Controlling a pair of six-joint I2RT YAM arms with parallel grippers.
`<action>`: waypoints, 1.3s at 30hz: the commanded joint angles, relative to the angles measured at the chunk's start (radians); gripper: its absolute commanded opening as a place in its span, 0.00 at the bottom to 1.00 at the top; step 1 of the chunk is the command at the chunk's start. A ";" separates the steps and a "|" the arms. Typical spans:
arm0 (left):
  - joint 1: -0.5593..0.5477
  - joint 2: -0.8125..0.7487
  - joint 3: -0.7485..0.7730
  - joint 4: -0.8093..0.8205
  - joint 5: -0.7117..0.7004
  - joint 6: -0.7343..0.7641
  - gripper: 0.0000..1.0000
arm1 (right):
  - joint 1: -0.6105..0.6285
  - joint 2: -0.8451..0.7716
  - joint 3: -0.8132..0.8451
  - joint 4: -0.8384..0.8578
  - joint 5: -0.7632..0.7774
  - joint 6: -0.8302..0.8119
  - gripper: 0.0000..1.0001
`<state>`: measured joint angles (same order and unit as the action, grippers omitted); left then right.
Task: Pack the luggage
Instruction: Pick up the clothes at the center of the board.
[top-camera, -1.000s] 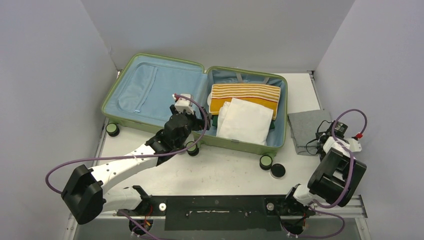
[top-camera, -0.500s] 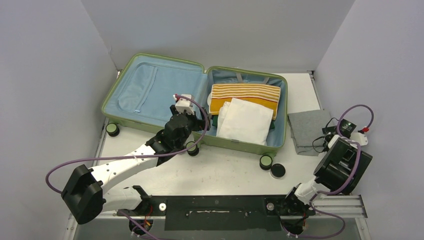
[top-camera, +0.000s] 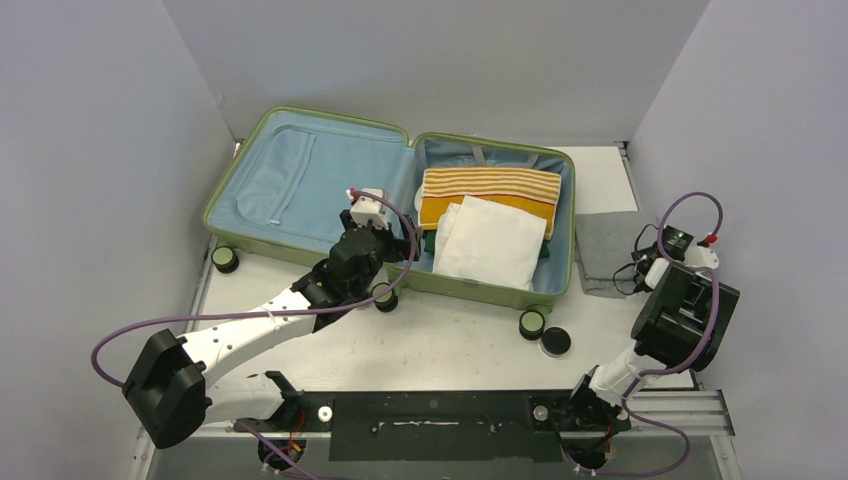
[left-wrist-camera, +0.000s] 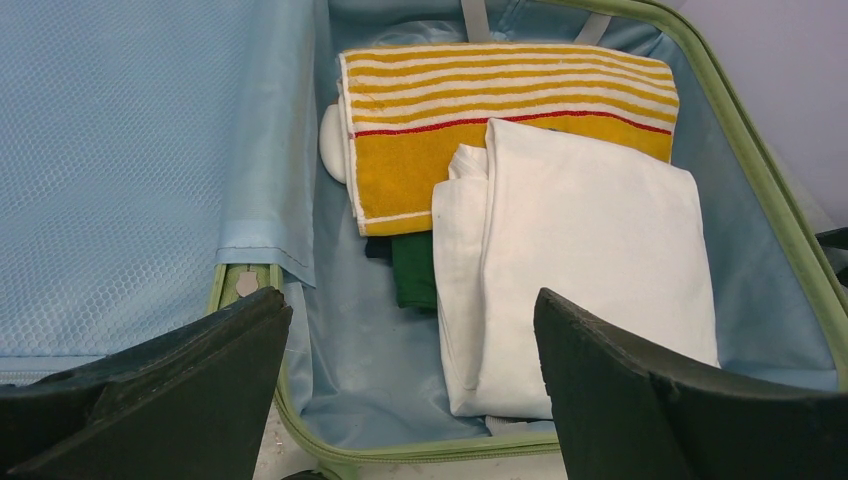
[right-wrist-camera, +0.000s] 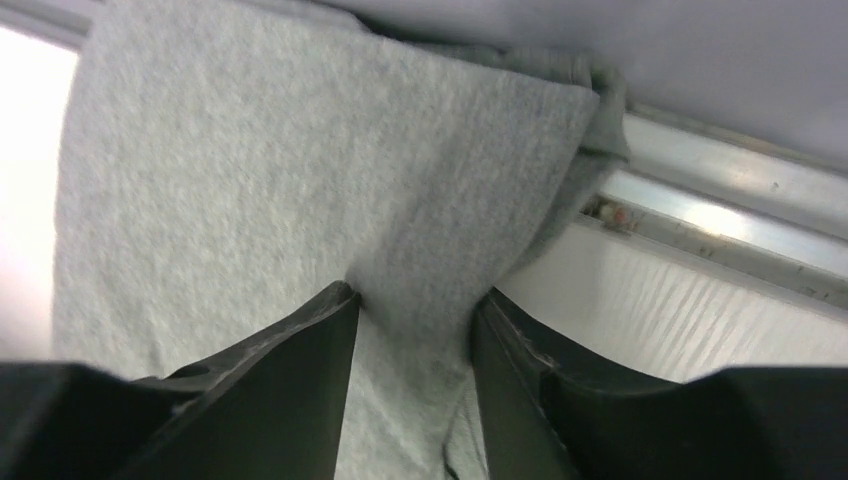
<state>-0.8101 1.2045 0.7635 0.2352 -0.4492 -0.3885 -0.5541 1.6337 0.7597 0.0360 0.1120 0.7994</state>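
The left pincer (left-wrist-camera: 408, 300) hangs spread wide over the near rim of the open luggage (top-camera: 490, 291). Just ahead of it lies a white folded cloth (left-wrist-camera: 590, 260), and beyond that a yellow striped towel (left-wrist-camera: 500, 110). The right pincer (right-wrist-camera: 415, 295), with the luggage well off to its left, pinches a fold of the grey cloth (right-wrist-camera: 250, 170) on the counter (top-camera: 450, 340).

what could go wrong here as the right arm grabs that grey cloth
The right end effector pinches only a raised fold of the grey cloth, so it may slip or unfold when lifted. The open left end effector hovers over the luggage, so the arms could collide there.
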 joint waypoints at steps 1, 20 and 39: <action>-0.004 -0.014 0.031 0.019 -0.005 -0.005 0.90 | 0.039 0.105 -0.053 -0.263 -0.089 0.004 0.38; -0.005 -0.010 0.033 0.015 0.017 -0.036 0.89 | 0.092 -0.263 0.035 -0.431 -0.116 0.075 0.00; -0.036 -0.025 0.033 0.009 0.010 -0.039 0.89 | 0.140 -0.538 -0.141 -0.521 -0.116 0.104 0.85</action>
<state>-0.8429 1.2045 0.7635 0.2276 -0.4381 -0.4191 -0.4820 1.1885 0.5949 -0.4728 -0.0048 0.8349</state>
